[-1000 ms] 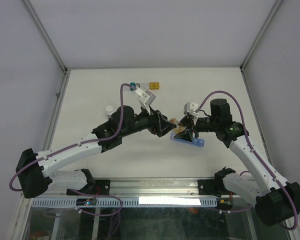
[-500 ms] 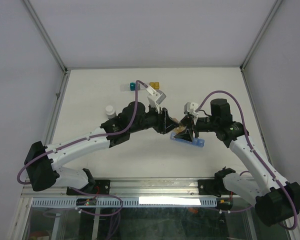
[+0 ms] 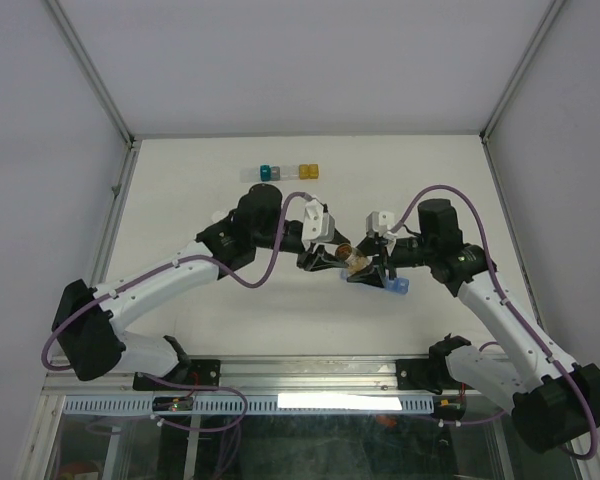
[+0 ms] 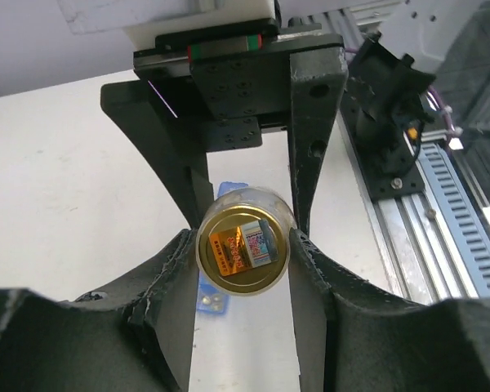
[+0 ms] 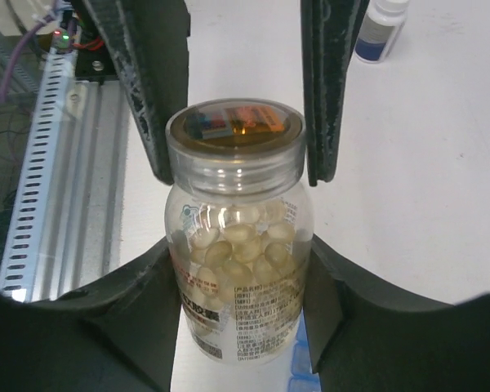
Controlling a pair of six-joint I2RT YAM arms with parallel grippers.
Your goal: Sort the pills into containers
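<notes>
A clear bottle [image 5: 241, 327] full of pale yellow pills [image 5: 245, 237] lies level between both grippers above the table. My right gripper [image 5: 241, 261] is shut on the bottle's body. My left gripper [image 4: 243, 245] is shut on its gold-topped cap [image 4: 243, 273], one finger on each side. From above, the bottle [image 3: 353, 260] bridges the left gripper [image 3: 332, 256] and the right gripper [image 3: 372, 270]. The blue strip of containers [image 3: 397, 287] lies on the table right under them, mostly hidden. One open compartment [image 4: 206, 287] holds a few small pills.
A row of teal, grey and yellow cubes [image 3: 287, 172] sits at the back of the table. A small white-capped bottle [image 5: 380, 28] stands off to the left arm's side. The metal rail [image 4: 465, 220] runs along the near table edge.
My left gripper has swung round, moved in on the bottle's cap and narrowed its jaws onto it. The right gripper has kept its hold and hardly moved.
</notes>
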